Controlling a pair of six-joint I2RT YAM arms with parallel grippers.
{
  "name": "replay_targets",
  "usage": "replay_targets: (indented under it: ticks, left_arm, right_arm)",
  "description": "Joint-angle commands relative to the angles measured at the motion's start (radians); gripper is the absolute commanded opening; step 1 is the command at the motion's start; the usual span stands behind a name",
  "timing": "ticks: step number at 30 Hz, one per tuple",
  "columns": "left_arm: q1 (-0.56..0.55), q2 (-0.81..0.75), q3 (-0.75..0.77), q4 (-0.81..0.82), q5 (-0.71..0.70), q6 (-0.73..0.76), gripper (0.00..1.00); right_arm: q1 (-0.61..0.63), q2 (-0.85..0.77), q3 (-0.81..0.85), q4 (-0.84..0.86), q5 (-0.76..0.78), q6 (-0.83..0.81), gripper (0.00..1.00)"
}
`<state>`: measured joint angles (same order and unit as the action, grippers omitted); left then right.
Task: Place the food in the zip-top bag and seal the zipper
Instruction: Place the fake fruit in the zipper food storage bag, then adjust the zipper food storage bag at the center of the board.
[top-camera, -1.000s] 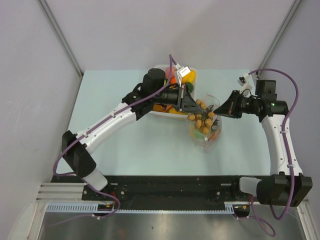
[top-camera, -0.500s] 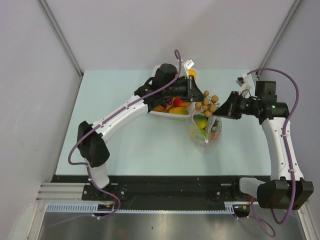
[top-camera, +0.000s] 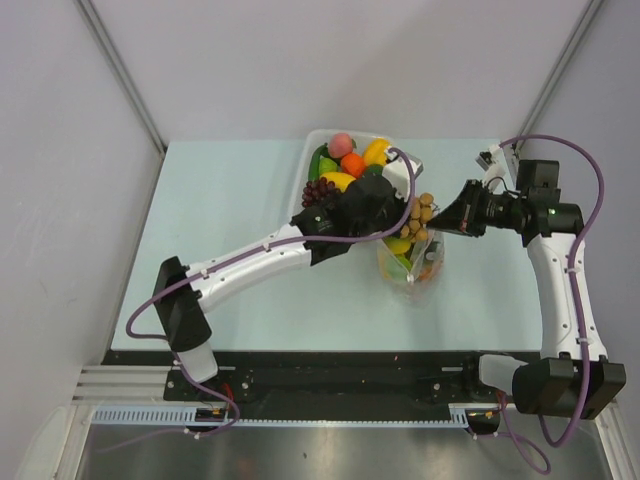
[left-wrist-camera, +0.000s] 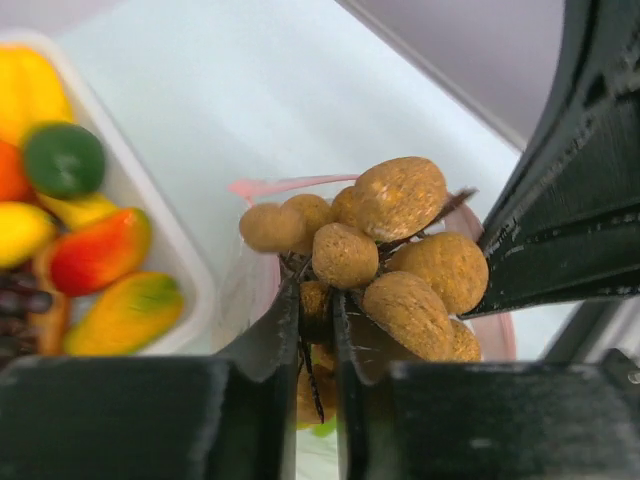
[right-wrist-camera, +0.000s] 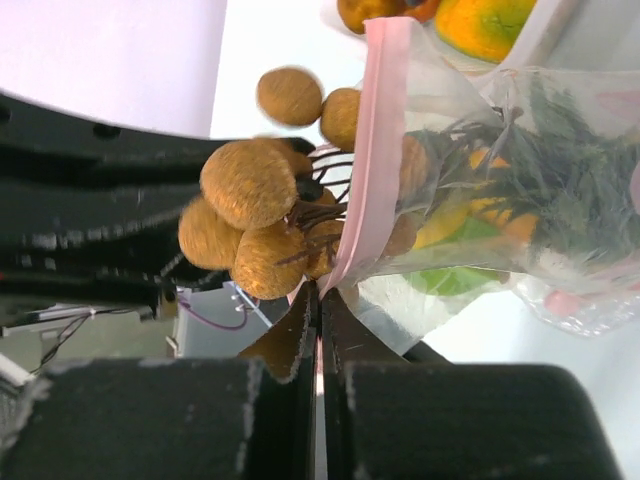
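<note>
- We see the brown bunch (left-wrist-camera: 400, 260) at the mouth of the zip-top bag (top-camera: 428, 272), some of its balls over the zipper (right-wrist-camera: 378, 120) and some behind the clear plastic.
- The left pincer (left-wrist-camera: 315, 310) grips the brown bunch by its dark stems; only a narrow gap separates its fingers.
- The right pincer (right-wrist-camera: 318, 300) is closed on the bag's mouth edge, at the lower end of the pink-red zipper, and holds that edge up.
- The bag contains a yellow-green piece (top-camera: 400, 246) and further green and orange pieces.
- The bag rests on the tabletop (top-camera: 230, 200), between the two pincers and just beside the near right corner of the white tray (top-camera: 308, 152).
- The tray holds dark grapes (top-camera: 317, 190) with pink, orange, yellow and green fruits.
</note>
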<state>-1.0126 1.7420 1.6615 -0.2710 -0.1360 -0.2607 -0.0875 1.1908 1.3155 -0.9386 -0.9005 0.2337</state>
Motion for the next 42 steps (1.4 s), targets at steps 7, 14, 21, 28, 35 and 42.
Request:
replay_targets:
  ticks: [7, 14, 21, 28, 35, 42]
  left_arm:
    - [-0.04, -0.074, 0.001, -0.115, -0.163, 0.305, 0.28]
    - [-0.04, -0.125, -0.034, -0.148, -0.073, 0.382, 0.64]
    - [0.045, -0.271, -0.005, -0.191, 0.019, 0.293, 0.81]
    - [0.085, -0.222, -0.02, -0.27, 0.087, 0.198, 0.74]
    - [0.14, -0.118, 0.033, -0.309, 0.228, 0.127, 0.65]
    - [0.143, -0.104, -0.025, -0.306, 0.289, 0.104, 0.61]
  right_arm:
    - [-0.084, 0.004, 0.045, 0.04, -0.205, 0.049, 0.0]
    - [-0.086, -0.005, -0.004, 0.093, -0.226, 0.084, 0.0]
    - [-0.086, -0.011, -0.009, 0.075, -0.213, 0.062, 0.0]
    - [-0.081, -0.014, -0.021, 0.103, -0.218, 0.085, 0.0]
    - [-0.078, -0.031, -0.019, 0.095, -0.219, 0.081, 0.0]
    - [-0.075, -0.028, -0.024, 0.087, -0.215, 0.067, 0.0]
